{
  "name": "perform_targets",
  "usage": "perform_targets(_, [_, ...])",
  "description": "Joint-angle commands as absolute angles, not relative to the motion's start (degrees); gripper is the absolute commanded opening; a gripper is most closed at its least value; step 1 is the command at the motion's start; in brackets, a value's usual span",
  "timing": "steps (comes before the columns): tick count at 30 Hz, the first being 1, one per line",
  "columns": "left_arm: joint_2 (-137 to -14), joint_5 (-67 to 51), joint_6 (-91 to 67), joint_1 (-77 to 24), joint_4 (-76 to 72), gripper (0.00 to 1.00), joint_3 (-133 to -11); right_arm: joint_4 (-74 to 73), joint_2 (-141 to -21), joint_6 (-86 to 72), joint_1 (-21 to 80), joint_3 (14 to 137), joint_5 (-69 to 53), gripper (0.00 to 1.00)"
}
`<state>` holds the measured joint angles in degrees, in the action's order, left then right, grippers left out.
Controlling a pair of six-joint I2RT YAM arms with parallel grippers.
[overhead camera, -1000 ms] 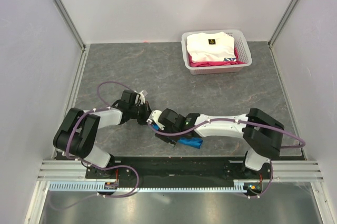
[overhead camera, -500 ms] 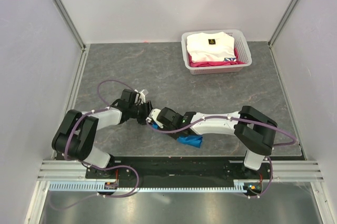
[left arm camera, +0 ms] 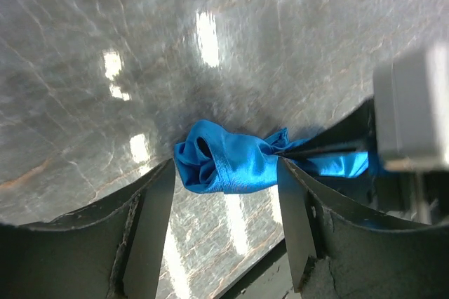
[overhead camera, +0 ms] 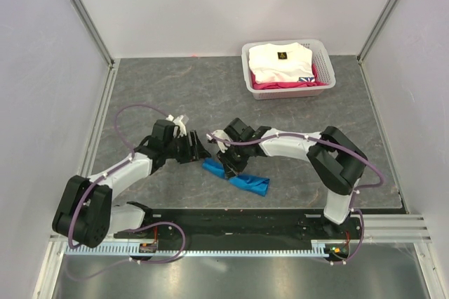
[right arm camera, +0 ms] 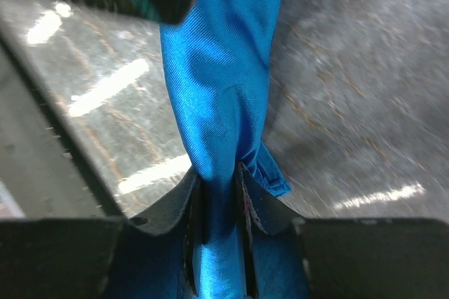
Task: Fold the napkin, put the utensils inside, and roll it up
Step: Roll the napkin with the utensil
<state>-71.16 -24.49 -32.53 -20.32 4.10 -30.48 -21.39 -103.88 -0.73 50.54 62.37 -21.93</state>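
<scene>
The napkin (overhead camera: 238,178) is a bright blue roll lying slantwise on the table near the front edge. My right gripper (overhead camera: 228,166) comes down on the roll's left part. In the right wrist view the right gripper (right arm camera: 219,181) is shut on the napkin (right arm camera: 221,88), the cloth pinched between both fingers. My left gripper (overhead camera: 201,150) stands just left of the roll's end. In the left wrist view the left gripper (left arm camera: 224,173) is open, and the bunched end of the napkin (left arm camera: 228,162) lies at its fingertips without being pinched. The utensils are hidden.
A white basket (overhead camera: 324,87) with folded white and pink clothes stands at the back right. Walls close in the table on the left, the right and the back. The black base rail (overhead camera: 231,218) runs along the near edge.
My left gripper has opened and risen a little. My right gripper has shut on the napkin, its arm has swung back, and more of the roll now shows.
</scene>
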Motion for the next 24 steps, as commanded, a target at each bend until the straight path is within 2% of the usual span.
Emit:
perform_targets(1, [-72.06,-29.25,-32.6,-20.21,-3.13,0.65,-27.6,-24.79,-109.24,-0.53,48.61,63.37,-33.99,0.21])
perform_targets(6, [-76.01,-31.46,-33.57,-20.21,-7.46,0.58,-26.37,-24.35,-111.88,0.88,45.71,64.42,-39.81,0.2])
perform_targets(9, [-77.34,-32.52,-34.28,-20.21,-9.84,0.45,-25.93,-24.17,-113.2,1.14,44.48,64.95,-42.27,0.2])
perform_targets(10, [-78.39,-32.52,-34.36,-20.21,-10.1,0.38,-25.93,-24.17,-113.38,1.23,44.21,65.04,-42.8,0.2])
perform_targets(12, [-79.62,-32.43,-34.37,-20.21,-10.37,0.32,-26.02,-24.08,-114.08,1.32,43.51,65.48,-44.12,0.21])
perform_targets(13, [-81.02,-32.34,-34.37,-20.21,-10.37,0.22,-26.19,-24.17,-114.26,1.23,43.42,65.83,-44.12,0.21])
perform_targets(15, [-82.52,-32.26,-34.54,-20.21,-9.85,0.11,-26.72,-24.08,-113.65,1.14,43.33,66.18,-43.6,0.21])
perform_targets(16, [-83.23,-31.91,-34.63,-20.21,-9.15,0.02,-27.15,-24.34,-113.21,0.71,43.33,66.44,-43.16,0.23])
perform_targets(18, [-85.07,-31.91,-34.45,-20.21,-7.04,0.02,-28.65,-24.78,-111.2,0.44,43.33,66.88,-40.97,0.25])
perform_targets(21, [-86.83,-31.55,-33.84,-20.13,-4.23,0.02,-30.58,-25.75,-107.16,0.0,43.59,67.5,-35.19,0.41])
perform_targets(22, [-87.44,-31.55,-33.66,-20.21,-3.52,0.02,-31.63,-26.27,-106.01,0.0,43.85,67.59,-33.59,0.54])
perform_targets(24, [-89.11,-31.9,-32.87,-20.21,-1.68,0.02,-32.86,-26.19,-102.33,0.0,45.08,67.33,-30.08,0.65])
